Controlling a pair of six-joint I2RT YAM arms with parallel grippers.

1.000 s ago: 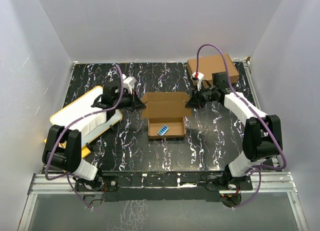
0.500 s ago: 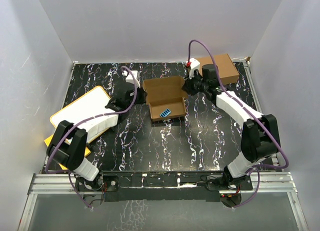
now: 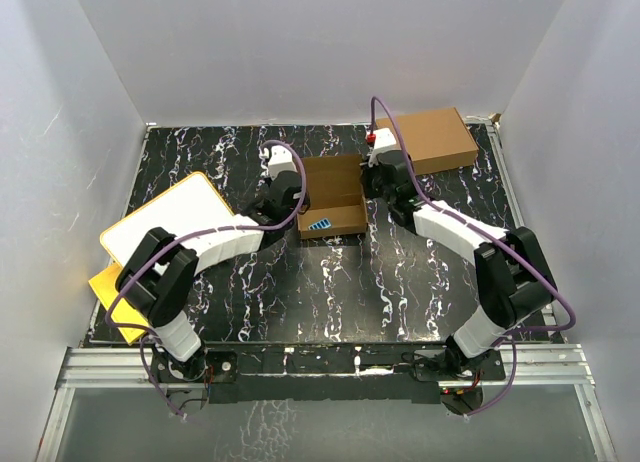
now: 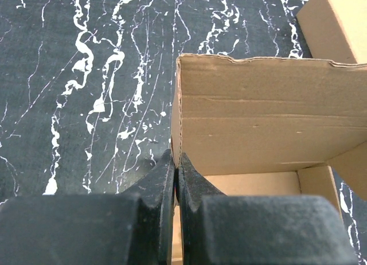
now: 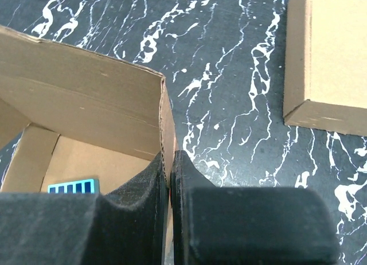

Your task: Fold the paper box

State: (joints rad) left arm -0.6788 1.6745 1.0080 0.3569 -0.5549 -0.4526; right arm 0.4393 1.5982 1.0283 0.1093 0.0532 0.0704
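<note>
I pinch my left pincer [image 4: 176,162] and right pincer [image 5: 170,159] shut on opposite side walls of the paper box [image 3: 340,197], probably to keep them upright.

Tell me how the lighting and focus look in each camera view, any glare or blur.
Top external view: soft, even light, no glare on the table, everything sharp. Left wrist view: the paper box is crisp, the left fingers look soft, close to the lens. Right wrist view: much the same, the right fingers are blurry, the larger box is sharp.
</note>
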